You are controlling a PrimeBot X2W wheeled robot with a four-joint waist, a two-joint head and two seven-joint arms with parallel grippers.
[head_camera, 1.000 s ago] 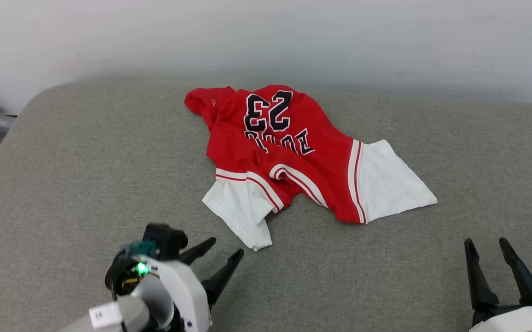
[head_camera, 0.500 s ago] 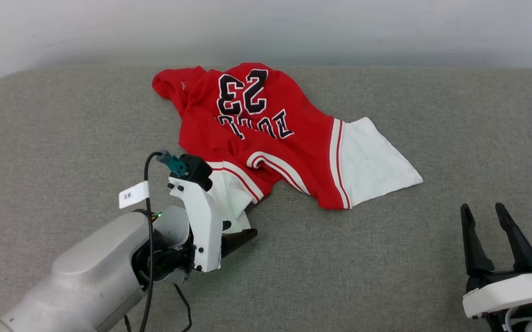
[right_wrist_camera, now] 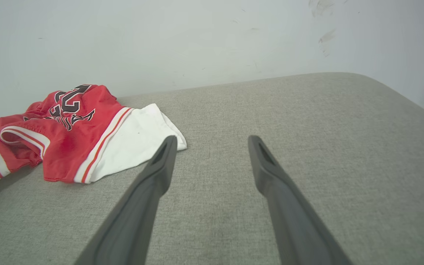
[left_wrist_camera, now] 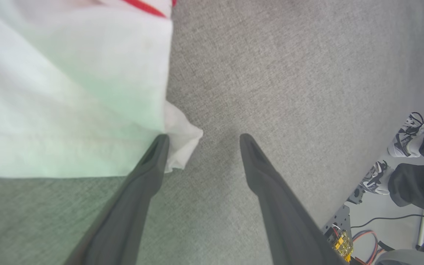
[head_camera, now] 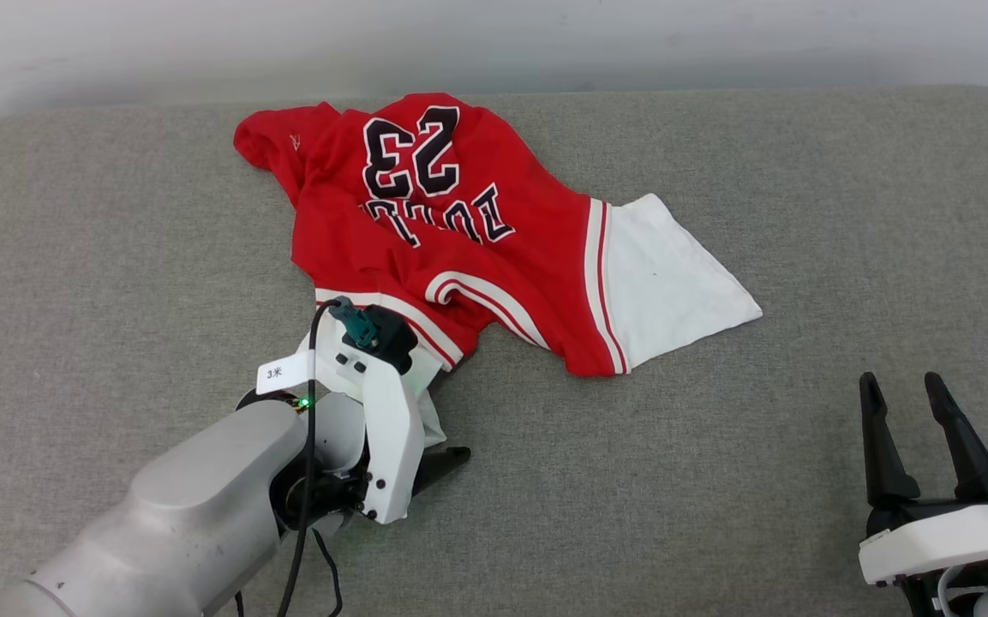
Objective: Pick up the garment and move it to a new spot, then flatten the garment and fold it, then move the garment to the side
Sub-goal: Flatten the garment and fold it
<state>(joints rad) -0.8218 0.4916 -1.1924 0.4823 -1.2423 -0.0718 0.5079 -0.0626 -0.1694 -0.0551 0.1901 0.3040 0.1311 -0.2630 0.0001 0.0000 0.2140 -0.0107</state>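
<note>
The garment (head_camera: 459,231), a red jersey with white sleeves and a black number and letters facing up, lies crumpled on the grey padded surface (head_camera: 116,257). My left gripper (head_camera: 435,450) points down at the near tip of the garment's near white sleeve (left_wrist_camera: 68,92). It is open, and the sleeve's corner (left_wrist_camera: 182,141) lies just inside one fingertip, with nothing clamped. My right gripper (head_camera: 901,381) hovers open and empty at the lower right, well apart from the garment (right_wrist_camera: 68,129). In the right wrist view, the right gripper (right_wrist_camera: 213,140) points toward the far wall.
A white wall (head_camera: 494,43) runs behind the padded surface. In the left wrist view a person's shoes (left_wrist_camera: 405,134) and dark trouser legs stand on the floor beyond the surface's edge, beside cables and a metal frame (left_wrist_camera: 340,239).
My left arm has reached forward and turned its wrist down onto the near sleeve tip. The camera has also shifted, so the whole picture slid. The right gripper has kept its place.
</note>
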